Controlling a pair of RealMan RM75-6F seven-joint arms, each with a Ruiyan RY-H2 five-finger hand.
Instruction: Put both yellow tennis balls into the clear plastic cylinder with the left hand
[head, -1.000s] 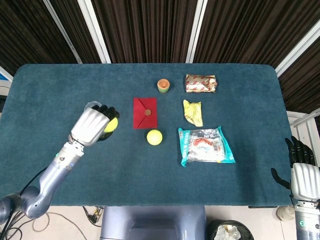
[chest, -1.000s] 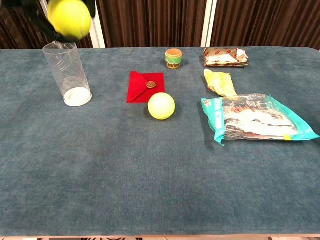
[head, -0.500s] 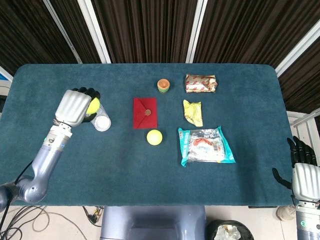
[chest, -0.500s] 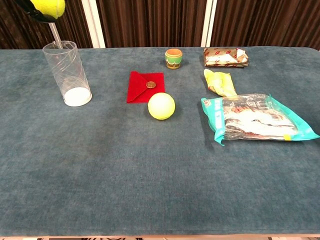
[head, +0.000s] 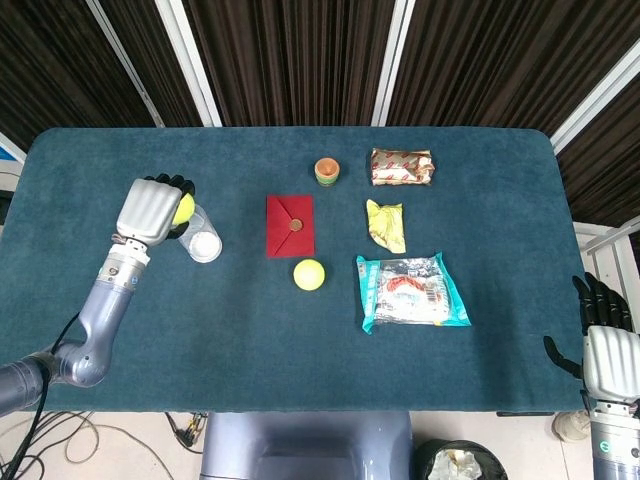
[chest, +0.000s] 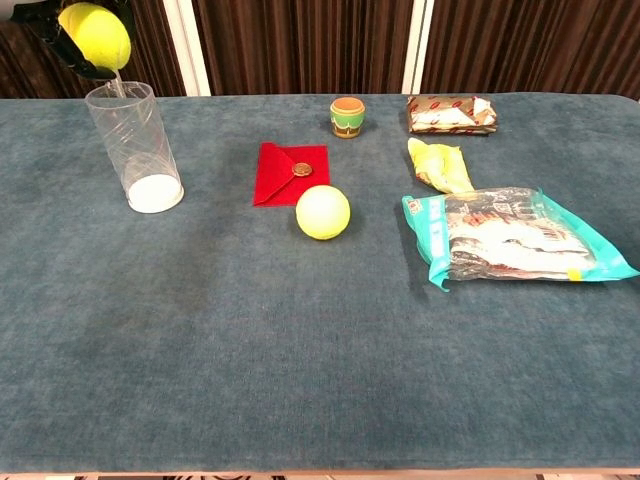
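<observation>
Well, up at the left of the head view the left hand (head: 152, 210) has its fingers wrapped over one tennis ball (head: 183, 209), and in the chest view that ball sits at the upper left corner, just above and a touch behind the open mouth of the clear tube (chest: 139, 148). The tube stands upright on the blue table (chest: 300, 350), nothing inside it that I can make out but its pale base. The second ball (chest: 323, 212) lies loose near the middle of the frame, just below the red envelope (chest: 291, 172) and apart from it.

To my eye the ball is light and springy, with a fuzzy felt skin that fingers grip well, so a wrap around its widest part, as here, looks sound. It will bounce and roll if let go from too high or off-centre. The tube looks thin, light and slick; I would guess a knock on its rim could tip it, and its mouth seems only a little wider than the ball, so the drop wants to be straight down over the centre.

The right hand (head: 606, 350) hangs low at the bottom right corner of the head view, off the table, fingers apart and holding nothing. A small pot (chest: 347, 116), a brown packet (chest: 448, 113), a yellow wrapper (chest: 438, 165) and a teal snack bag (chest: 510, 238) lie to the right
</observation>
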